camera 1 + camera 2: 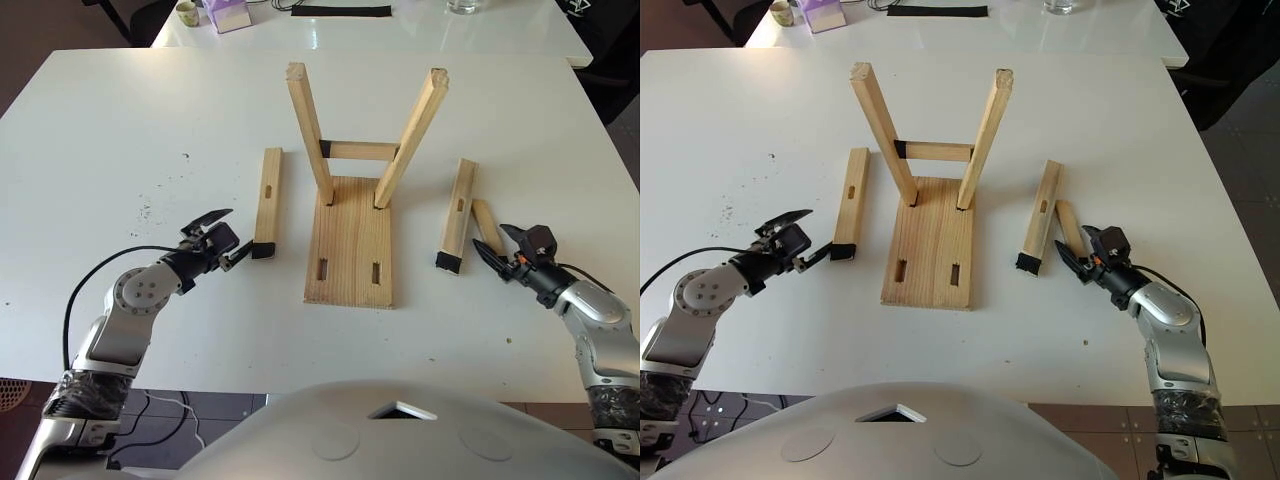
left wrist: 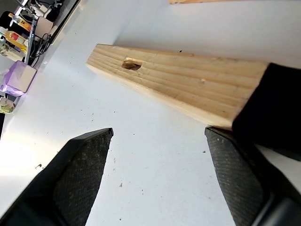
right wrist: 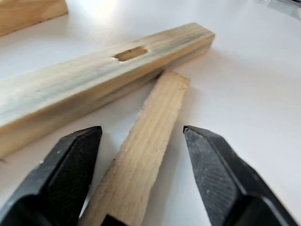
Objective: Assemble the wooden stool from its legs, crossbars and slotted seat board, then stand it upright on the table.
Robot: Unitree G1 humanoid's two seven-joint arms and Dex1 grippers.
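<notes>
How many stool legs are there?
4. One leg and another stand in the seat board; one lies left of it, one right. None seems hidden.

**Stool half built, seat board lying flat**

The seat board (image 1: 350, 245) lies flat mid-table (image 1: 120, 120), pale wood, slots facing up. Two legs stand plugged into its far end, the left standing leg (image 1: 310, 130) and the right standing leg (image 1: 410, 135), splaying apart, with a fitted crossbar (image 1: 362, 151) spanning between them. The two near slots (image 1: 322, 268) gape open. The left loose leg (image 1: 268, 200) lies flat beside the board, black cap nearest. The right loose leg (image 1: 460, 212) lies opposite, with a short loose crossbar (image 1: 486, 228) just beside it.
</notes>
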